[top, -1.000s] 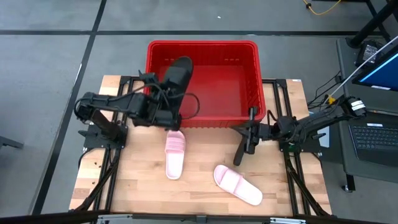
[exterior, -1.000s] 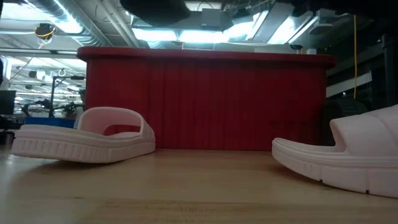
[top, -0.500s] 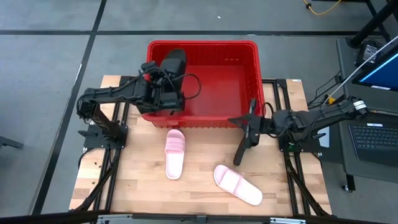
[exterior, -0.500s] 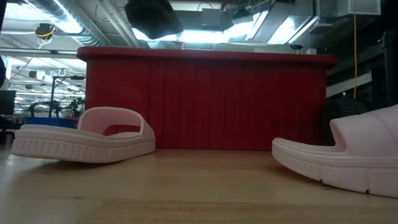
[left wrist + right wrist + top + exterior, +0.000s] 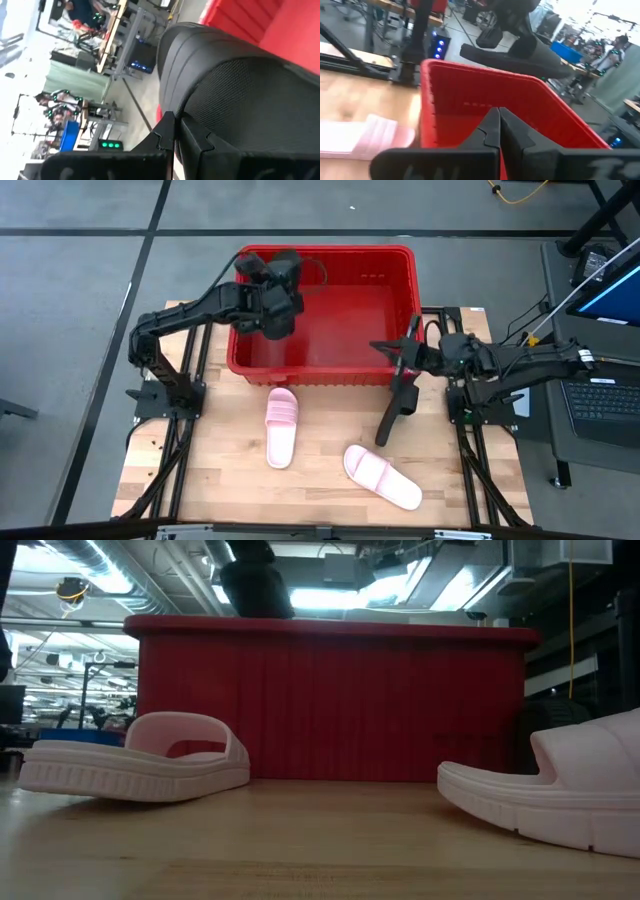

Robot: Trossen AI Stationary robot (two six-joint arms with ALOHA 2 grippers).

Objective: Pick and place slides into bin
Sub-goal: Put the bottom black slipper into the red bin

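Observation:
My left gripper [image 5: 272, 300] is shut on a black slide [image 5: 282, 272] and holds it over the far left part of the red bin [image 5: 400, 260]. The slide also shows above the bin's rim in the low view [image 5: 255, 585] and in the right wrist view [image 5: 520, 57]. My right gripper [image 5: 385, 348] is shut and empty, above the bin's near right corner. A second black slide [image 5: 393, 418] stands on its side edge on the table just below that gripper. Two pink slides [image 5: 281, 427] [image 5: 382, 476] lie sole-down on the table in front of the bin. My left gripper comes at the black slide mostly from the side, as the right wrist view shows. Its fingers [image 5: 167, 131] lie against the slide beside the wide strap [image 5: 200, 55]; the gripper itself hides the exact place. The slide is lifted clear, roughly level, over the bin.
The bin [image 5: 330, 705] stands at the table's far edge and fills the middle of the low view. The wooden table top [image 5: 200, 480] is bare at its near left. A laptop [image 5: 600, 395] and cables lie beyond the right edge.
My left gripper has carried the black slide toward the far edge, from the bin's near left rim to over its far left part, turning as it went. My right gripper has moved toward the far edge, away from the standing black slide and toward the bin.

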